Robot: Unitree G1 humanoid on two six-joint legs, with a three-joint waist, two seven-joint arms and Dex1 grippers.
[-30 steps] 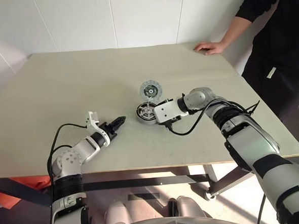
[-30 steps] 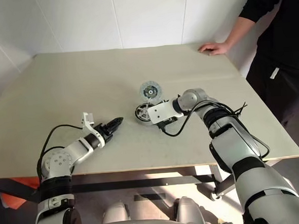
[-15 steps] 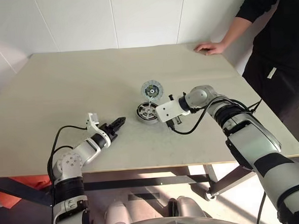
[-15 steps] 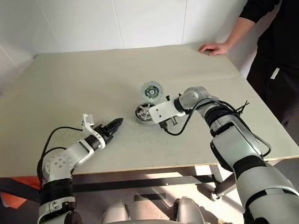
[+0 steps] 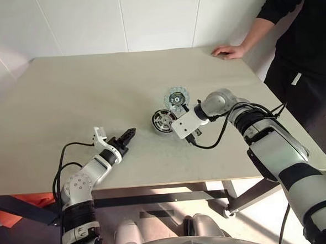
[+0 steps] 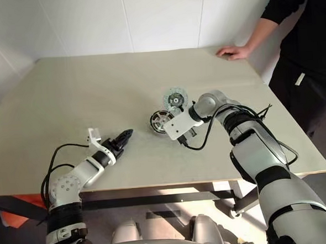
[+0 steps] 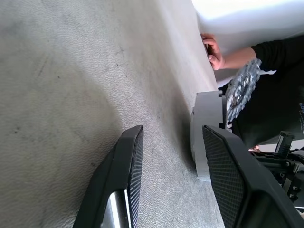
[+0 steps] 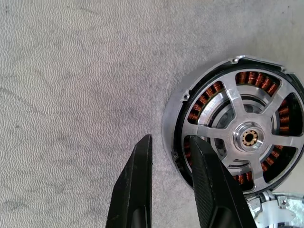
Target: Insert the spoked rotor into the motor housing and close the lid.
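The motor housing (image 5: 163, 121), a silver ring with copper windings and a silver spoked centre (image 8: 247, 137), lies mid-table. My right gripper (image 8: 168, 140) comes down on its near-left rim, one finger outside the ring and the other over the windings, closing on that rim. The lid (image 5: 176, 98), a grey ribbed disc with a dark hub, stands tilted on edge just behind the housing, beside my right wrist. The spoked rotor sits in the housing. My left gripper (image 5: 130, 133) hovers low over the table to the left of the housing, open and empty, and its fingers (image 7: 130, 156) point toward it.
A person stands at the table's far right corner with a hand (image 5: 228, 51) resting on the tabletop (image 5: 94, 87). A black cable (image 5: 208, 144) loops from my right wrist onto the table in front of the housing.
My right gripper's fingers have narrowed around the housing rim and its wrist has rolled. The lid has shifted right, and the housing moved slightly. The left arm has kept still.
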